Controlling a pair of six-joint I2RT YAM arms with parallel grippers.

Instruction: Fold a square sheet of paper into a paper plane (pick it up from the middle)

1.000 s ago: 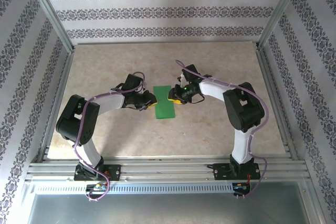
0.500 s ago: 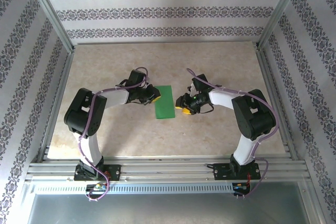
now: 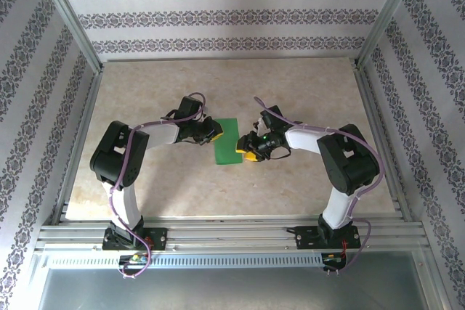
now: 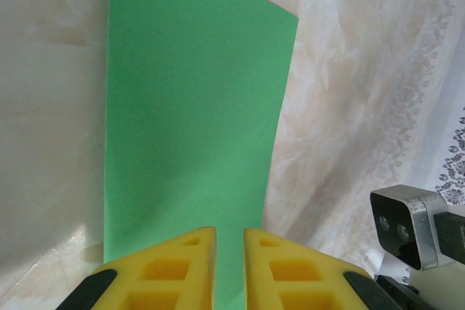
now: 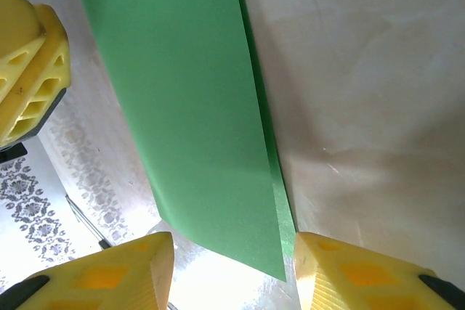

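1. Top view: the green sheet of paper (image 3: 227,141) lies flat on the worktop (image 3: 305,92), about in its middle, as a long rectangle between the two arms. The left pincer (image 3: 213,133) is at the far part of the sheet's left edge. The right pincer (image 3: 248,151) is at the sheet's near right corner. The finger gaps are too small to read here.
2. Left wrist view: the sheet (image 4: 196,107) runs away from the camera, flat on the pale worktop (image 4: 51,107). The left pincer (image 4: 229,241) has its two yellow fingers almost together, with a thin slit in which green shows. The near edge of the sheet goes under them. I cannot tell whether they pinch the paper or only rest on it.
3. Right wrist view: the right pincer (image 5: 232,248) stands wide apart and is not closed on the paper. The near corner of the sheet (image 5: 189,107) lies between its fingers. Along the sheet's right edge a narrow strip of a lower layer shows. The left pincer's yellow fingers (image 5: 33,78) are near the sheet's other long edge.
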